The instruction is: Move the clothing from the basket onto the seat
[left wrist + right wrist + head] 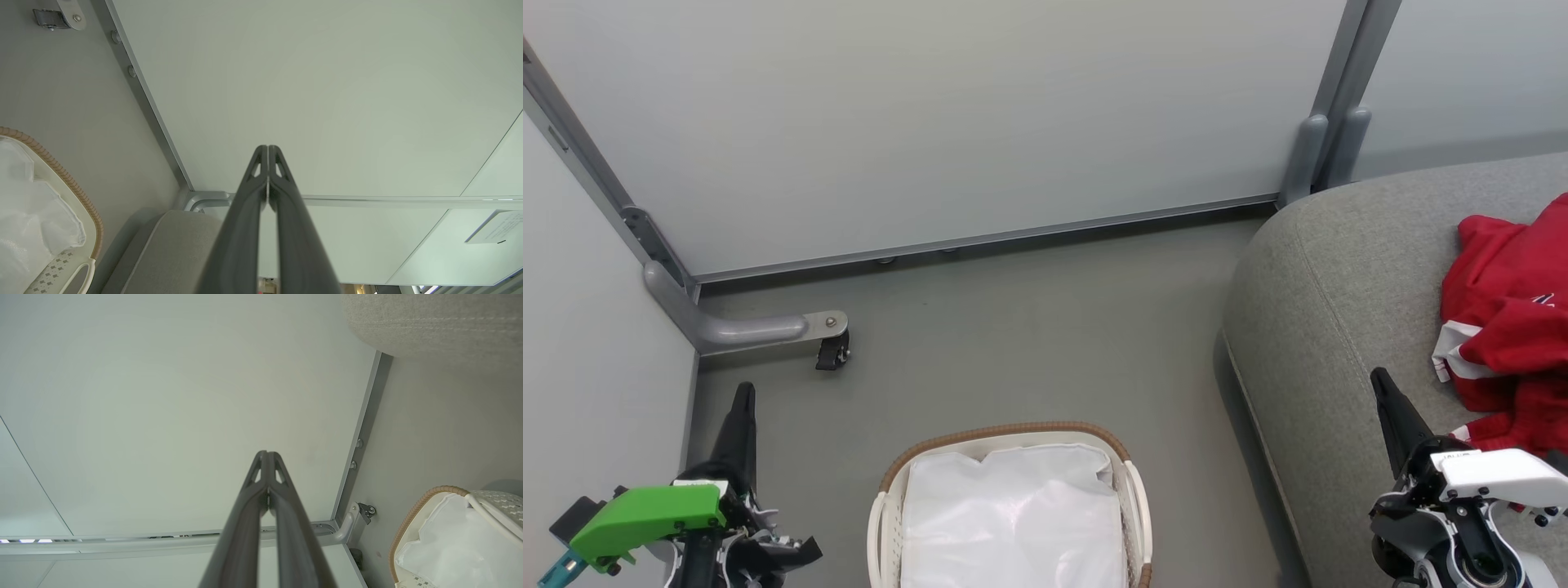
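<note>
The red clothing (1515,318) with white trim lies bunched on the grey seat (1339,294) at the right. On the floor at bottom centre stands the white basket (1013,432) with its brown woven rim, and a white liner bag (1013,514) shows inside it. My left gripper (743,392) is shut and empty at lower left, left of the basket. Just in front of the clothing, over the seat, my right gripper (1379,377) is shut and holds nothing. In the wrist views both the left fingertips (267,149) and the right fingertips (266,454) are pressed together.
Pale partition panels (947,114) with grey metal frames close off the back and left. A grey foot with a black caster (833,353) juts onto the floor at the left. Grey floor (1029,335) lies between the basket, the panels and the seat.
</note>
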`<state>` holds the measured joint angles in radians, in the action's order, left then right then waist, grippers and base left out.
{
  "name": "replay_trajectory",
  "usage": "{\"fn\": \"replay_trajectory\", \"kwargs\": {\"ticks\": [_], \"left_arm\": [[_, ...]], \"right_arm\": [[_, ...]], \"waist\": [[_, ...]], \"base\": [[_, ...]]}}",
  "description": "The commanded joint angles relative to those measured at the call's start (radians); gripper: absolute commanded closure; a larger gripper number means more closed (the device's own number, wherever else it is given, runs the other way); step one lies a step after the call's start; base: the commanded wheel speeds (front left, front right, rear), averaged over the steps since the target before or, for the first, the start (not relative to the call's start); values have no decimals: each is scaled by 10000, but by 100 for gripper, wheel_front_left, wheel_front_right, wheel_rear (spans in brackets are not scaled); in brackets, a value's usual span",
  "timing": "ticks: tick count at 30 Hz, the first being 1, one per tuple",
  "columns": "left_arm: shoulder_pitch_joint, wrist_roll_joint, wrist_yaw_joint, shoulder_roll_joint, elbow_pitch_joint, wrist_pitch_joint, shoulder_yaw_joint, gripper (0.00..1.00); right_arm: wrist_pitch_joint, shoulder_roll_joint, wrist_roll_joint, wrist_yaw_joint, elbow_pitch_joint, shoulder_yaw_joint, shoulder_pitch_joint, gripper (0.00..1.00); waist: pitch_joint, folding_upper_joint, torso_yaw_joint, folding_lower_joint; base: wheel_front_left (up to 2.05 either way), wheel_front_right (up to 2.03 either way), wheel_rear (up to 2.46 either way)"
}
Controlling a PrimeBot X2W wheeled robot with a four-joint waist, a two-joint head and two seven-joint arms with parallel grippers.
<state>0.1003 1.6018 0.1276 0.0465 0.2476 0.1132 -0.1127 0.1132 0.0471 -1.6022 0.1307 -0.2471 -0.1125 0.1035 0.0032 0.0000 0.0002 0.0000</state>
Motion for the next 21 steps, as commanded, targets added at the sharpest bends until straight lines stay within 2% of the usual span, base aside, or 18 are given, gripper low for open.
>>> {"fn": "replay_trajectory", "kwargs": {"ticks": [1, 21], "left_arm": [[158, 153, 58, 69, -54, 52, -38, 100], [135, 125, 56, 68, -42, 48, -31, 100]], "right_arm": [[42, 59, -158, 0, 57, -45, 87, 100], [39, 59, -123, 0, 48, -37, 85, 100]], "waist": [[-1, 0, -2, 0], [-1, 0, -2, 0]], "base": [[0, 0, 0], [0, 0, 0]]}}
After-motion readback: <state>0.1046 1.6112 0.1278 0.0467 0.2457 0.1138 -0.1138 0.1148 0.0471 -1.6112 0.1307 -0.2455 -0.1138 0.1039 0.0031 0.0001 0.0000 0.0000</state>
